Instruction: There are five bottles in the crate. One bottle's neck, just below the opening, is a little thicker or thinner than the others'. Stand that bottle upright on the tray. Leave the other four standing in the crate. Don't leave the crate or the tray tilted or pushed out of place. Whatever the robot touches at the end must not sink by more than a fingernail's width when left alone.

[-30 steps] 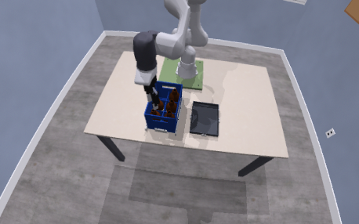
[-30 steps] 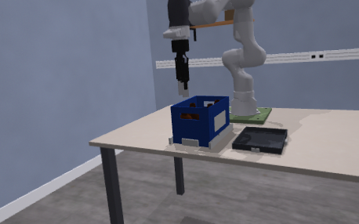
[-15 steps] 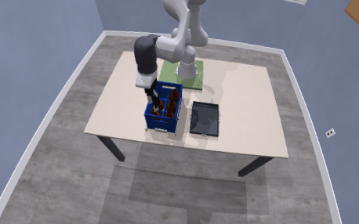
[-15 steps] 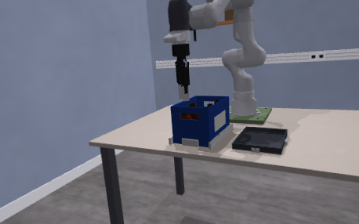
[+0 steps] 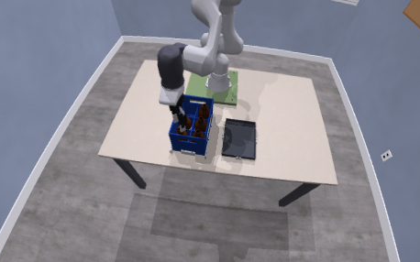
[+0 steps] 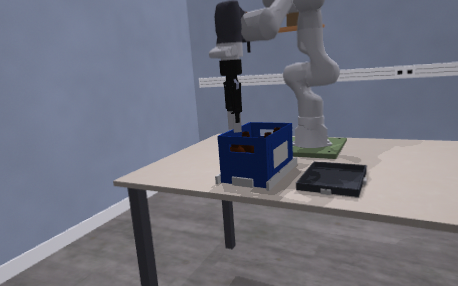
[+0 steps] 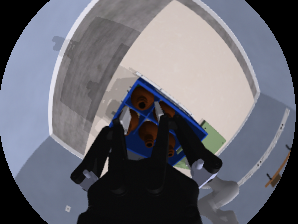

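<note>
The blue crate (image 5: 194, 148) (image 6: 242, 167) (image 7: 197, 131) stands level on the table. Several brown bottles stand in it, among them a back-right one (image 5: 204, 111), a middle-right one (image 5: 201, 124) and a front-right one (image 5: 198, 134). In the wrist view one bottle (image 7: 142, 101) shows beyond the fingertips and another (image 7: 149, 134) nearer the palm. Neck differences are too small to tell. My gripper (image 5: 179, 123) (image 6: 234, 123) (image 7: 142, 109) points down over the crate's left side, its tips at about rim height. It is partly open, with nothing visibly held. The black tray (image 5: 239, 137) (image 6: 332, 177) lies flat, holding no bottle.
The crate walls rise around the bottles and close to my fingertips. Light grey stops sit at the crate's base. The tray is to the right of the crate, across a narrow gap. The arm's green base plate (image 5: 226, 98) (image 6: 325, 150) is behind the crate.
</note>
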